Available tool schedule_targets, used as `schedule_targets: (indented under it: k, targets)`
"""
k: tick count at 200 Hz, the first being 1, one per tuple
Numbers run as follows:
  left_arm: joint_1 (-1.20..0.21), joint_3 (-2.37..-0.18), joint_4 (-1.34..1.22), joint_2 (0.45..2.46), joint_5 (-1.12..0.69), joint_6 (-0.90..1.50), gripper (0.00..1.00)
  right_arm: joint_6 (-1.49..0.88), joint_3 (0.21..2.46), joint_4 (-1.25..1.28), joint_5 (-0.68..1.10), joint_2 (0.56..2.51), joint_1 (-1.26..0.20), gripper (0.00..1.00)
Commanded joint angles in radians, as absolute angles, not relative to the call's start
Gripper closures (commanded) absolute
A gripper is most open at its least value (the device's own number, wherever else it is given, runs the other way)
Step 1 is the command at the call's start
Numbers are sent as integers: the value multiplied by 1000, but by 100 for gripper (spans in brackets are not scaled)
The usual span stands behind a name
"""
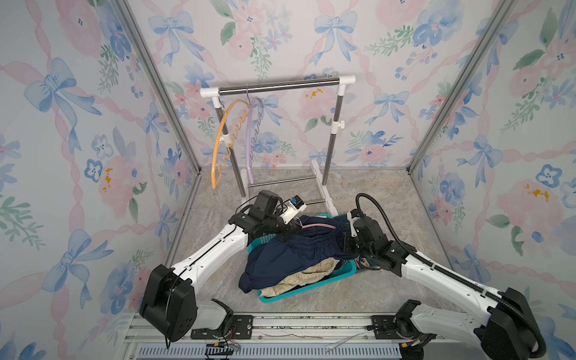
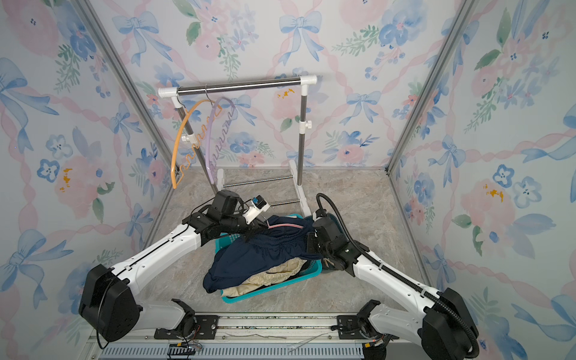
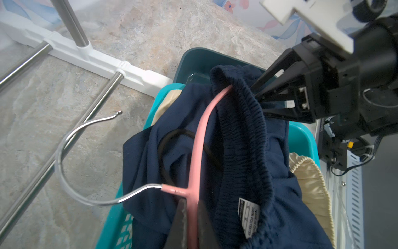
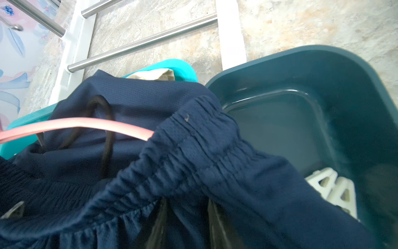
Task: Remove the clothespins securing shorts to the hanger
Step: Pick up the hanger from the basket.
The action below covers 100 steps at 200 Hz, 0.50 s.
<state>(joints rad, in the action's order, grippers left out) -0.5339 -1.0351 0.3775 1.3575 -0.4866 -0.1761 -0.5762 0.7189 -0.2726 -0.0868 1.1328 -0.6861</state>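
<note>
Though vague from above, left hand (image 3: 191,212) tight on pink hanger (image 3: 201,133); right hand (image 3: 257,94) indeterminate.

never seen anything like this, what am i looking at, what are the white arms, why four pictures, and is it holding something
These are two robot arms with pincer grippers, working over a marble-patterned table. Two pictures come from two cameras overhead that look down on everything. The other two come from small cameras on each arm's wrist.

On the table stand a clothes rack carrying an orange hanger and a purple hanger, a teal basket heaped with navy shorts and cream shorts, and a dark bin holding white clothespins.

The left gripper is closed on a pink hanger whose arm slips into the navy waistband. The right gripper sits against that waistband; whether it grips it is unclear.
</note>
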Motion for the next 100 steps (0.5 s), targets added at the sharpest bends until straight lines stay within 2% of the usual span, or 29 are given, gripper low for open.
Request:
schedule_targets:
  k: [1,28,41,57,100]
  targets:
    - [-538,-1056,395,1362,-512,-191,100,-581,727,-293,-65,1143,-705,65]
    - [-538,-1057,408,1381,-516,-190,100,-577,727,-295,-65,1139,-707,65]
    - [-537,-1069,429,1397,-493,-195,79,-578,725,-295,-65,1138,-706,65]
    - [-537,-1094,469,1427,-461,-210,68,-578,724,-293,-66,1136,-706,65]
    - [-538,-1139,540,1503,-336,-246,62,-578,720,-290,-65,1129,-709,65]
